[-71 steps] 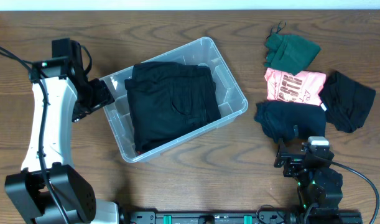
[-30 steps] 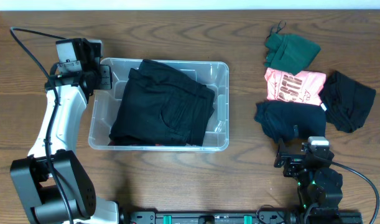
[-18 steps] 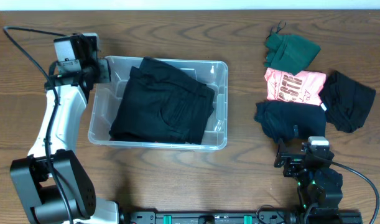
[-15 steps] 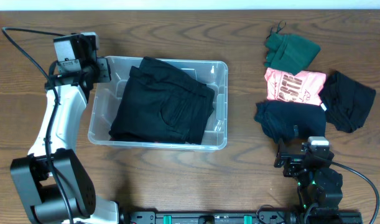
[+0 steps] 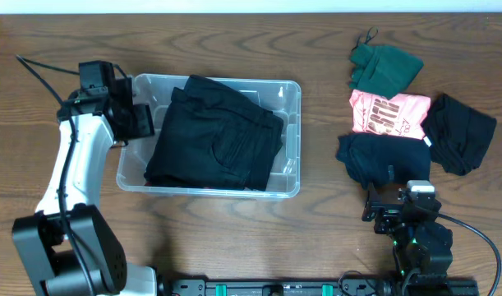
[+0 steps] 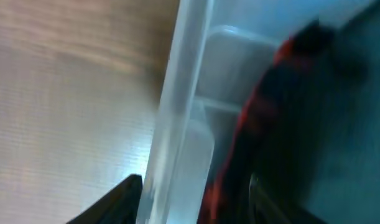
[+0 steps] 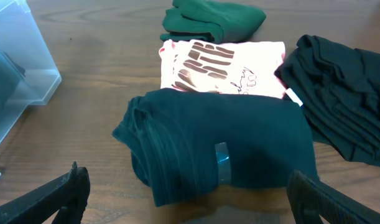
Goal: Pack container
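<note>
The clear container [image 5: 292,136] lies square to the table at centre left, with a folded black garment [image 5: 214,144] filling most of it. My left gripper [image 5: 142,122] sits over the container's left wall. In the left wrist view that wall [image 6: 177,124] runs between my fingers, one outside on the wood and one inside by dark cloth with a red edge [image 6: 252,124]. The jaws stand apart, wider than the wall. My right gripper [image 5: 390,205] rests open at the front right, just before a folded dark blue garment [image 7: 221,149].
Right of the container lie a green garment [image 5: 384,66], a pink printed shirt [image 5: 389,113], the dark blue one [image 5: 374,158] and a black one [image 5: 460,131]. A corner of the container [image 7: 15,68] shows at the right wrist view's left edge.
The container was swung from a slant to square by its left rim. My left gripper has since let go of that rim, opened, and slid a little toward the front along the wall.
</note>
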Controlling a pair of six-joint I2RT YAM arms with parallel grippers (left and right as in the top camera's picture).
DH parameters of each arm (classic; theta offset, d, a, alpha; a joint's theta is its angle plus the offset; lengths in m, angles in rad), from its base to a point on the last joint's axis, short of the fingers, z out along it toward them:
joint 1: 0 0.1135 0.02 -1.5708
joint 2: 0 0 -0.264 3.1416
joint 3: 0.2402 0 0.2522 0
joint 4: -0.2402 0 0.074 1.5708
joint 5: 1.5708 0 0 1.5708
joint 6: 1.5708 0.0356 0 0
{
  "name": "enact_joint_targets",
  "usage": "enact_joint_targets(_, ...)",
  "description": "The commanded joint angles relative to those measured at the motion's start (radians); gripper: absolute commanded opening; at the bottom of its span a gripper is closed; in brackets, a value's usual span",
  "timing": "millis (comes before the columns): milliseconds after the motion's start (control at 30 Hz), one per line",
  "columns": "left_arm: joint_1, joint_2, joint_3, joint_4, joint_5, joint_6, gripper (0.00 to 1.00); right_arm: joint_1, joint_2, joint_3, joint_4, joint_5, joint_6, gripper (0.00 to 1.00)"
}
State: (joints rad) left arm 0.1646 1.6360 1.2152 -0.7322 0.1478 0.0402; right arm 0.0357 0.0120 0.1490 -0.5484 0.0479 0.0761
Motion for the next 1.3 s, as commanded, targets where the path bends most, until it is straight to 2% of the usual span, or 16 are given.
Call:
enact_joint_targets(0, 0.003, -0.018, 0.015, -0.03, -0.002, -0.011, 0.5, -0.006, -0.005, -0.003, 0.002, 0.0, 0.013, 0.99)
enact_joint_targets(167, 0.003, -0.014, 0.015, 0.014, -0.002, -0.004, 0.27, -0.006, -0.005, -0.003, 0.002, 0.0, 0.013, 0.99)
enact_joint_targets(467, 0.003, 0.02, 0.015, 0.043, -0.002, -0.008, 0.06, -0.006, -0.005, -0.003, 0.002, 0.0, 0.013, 0.99)
enact_joint_targets(733, 0.003, 0.057, 0.015, 0.181, -0.002, -0.04, 0.06, -0.006, -0.005, -0.003, 0.002, 0.0, 0.013, 0.99)
enact_joint_targets(1100, 0.004, 0.111, 0.015, 0.299, -0.003, 0.155, 0.06, -0.006, -0.005, -0.003, 0.002, 0.0, 0.013, 0.99)
enact_joint_targets(1200, 0.01, 0.111, 0.015, 0.312, -0.003, 0.173, 0.1, -0.006, -0.005, -0.003, 0.002, 0.0, 0.013, 0.99)
enact_joint_targets(1267, 0.015, 0.111, 0.015, 0.315, -0.004, 0.173, 0.17, -0.006, -0.005, -0.003, 0.002, 0.0, 0.013, 0.99)
